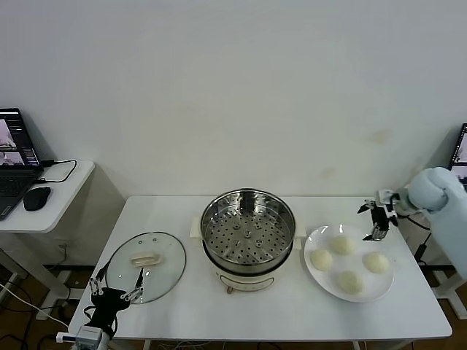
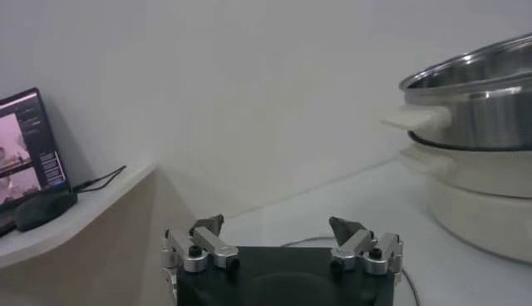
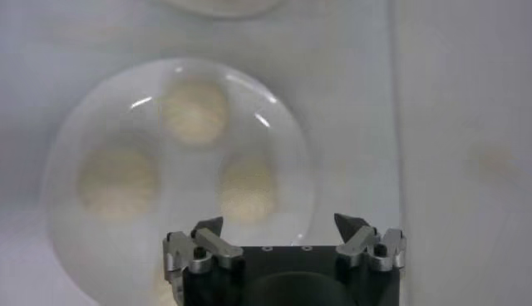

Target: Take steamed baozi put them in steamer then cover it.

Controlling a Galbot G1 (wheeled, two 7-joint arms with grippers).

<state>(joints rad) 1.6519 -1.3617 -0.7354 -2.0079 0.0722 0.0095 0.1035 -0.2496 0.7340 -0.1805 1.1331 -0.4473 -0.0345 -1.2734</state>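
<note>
Several cream-white steamed baozi (image 1: 343, 245) lie on a white plate (image 1: 379, 286) right of the steamer (image 1: 248, 230), a shiny perforated basket on a cream pot base. The steamer is empty. The cover (image 1: 146, 257), a glass lid with a cream handle, lies flat on the table to the steamer's left. My right gripper (image 1: 377, 233) hangs open above the plate's far right rim. In the right wrist view it (image 3: 278, 226) is empty, with baozi (image 3: 248, 185) below it. My left gripper (image 1: 115, 286) stands open at the cover's near edge, empty (image 2: 278, 226), with the steamer (image 2: 478, 108) off to one side.
A side desk (image 1: 66, 186) at the left carries a laptop (image 1: 14, 160) and a mouse (image 1: 36, 197). Another screen (image 1: 461, 153) shows at the right edge. The white table (image 1: 277, 313) ends close in front of the cover and plate.
</note>
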